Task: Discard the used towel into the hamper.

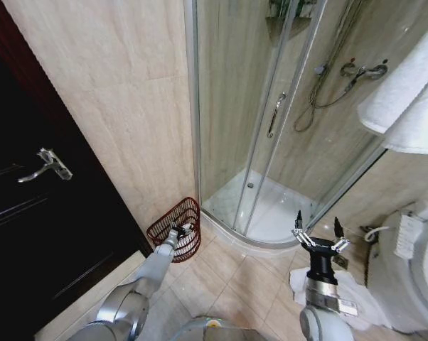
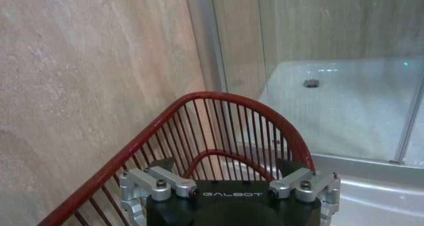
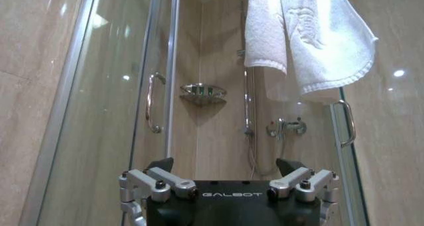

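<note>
Left gripper (image 1: 177,231) at rim of low dark-red open-wire hamper (image 1: 173,222), hamper upright against beige tile wall beside shower corner — jaws spread, empty. Right gripper (image 1: 318,237) raised, spread wide, empty. White towel (image 1: 326,290) crumpled on floor by toilet. Risk — left arm nudges hamper, rolls away.

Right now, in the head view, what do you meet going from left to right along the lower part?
Dark door → left hand at the hamper → shower tray → right hand, open → toilet.
</note>
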Controlling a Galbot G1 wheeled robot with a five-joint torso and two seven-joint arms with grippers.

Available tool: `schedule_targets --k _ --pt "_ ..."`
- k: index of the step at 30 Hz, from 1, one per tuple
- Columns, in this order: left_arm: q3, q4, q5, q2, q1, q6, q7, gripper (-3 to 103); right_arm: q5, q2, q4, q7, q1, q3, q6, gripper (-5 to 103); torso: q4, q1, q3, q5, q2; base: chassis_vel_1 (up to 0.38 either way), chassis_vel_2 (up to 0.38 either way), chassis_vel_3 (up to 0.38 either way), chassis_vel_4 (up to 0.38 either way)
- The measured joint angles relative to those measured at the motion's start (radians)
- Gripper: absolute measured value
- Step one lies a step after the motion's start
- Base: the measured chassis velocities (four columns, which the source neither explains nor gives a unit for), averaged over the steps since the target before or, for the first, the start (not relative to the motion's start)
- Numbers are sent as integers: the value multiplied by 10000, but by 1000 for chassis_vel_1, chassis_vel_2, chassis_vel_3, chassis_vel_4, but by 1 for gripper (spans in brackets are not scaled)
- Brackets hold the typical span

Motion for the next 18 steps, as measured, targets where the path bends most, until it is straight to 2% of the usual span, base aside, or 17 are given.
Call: schedule_targets --k 12,18 --pt "-46 -78 -16 3 74 -1 -270 100 -46 -17 -23 125 79 -53 -152 100 0 0 0 0 0 0 0 0 0" --pt "48 -397 -512 -48 274 -1 -569 100 -339 -77 29 267 198 -69 -207 100 0 0 0 0 0 0 0 0 0"
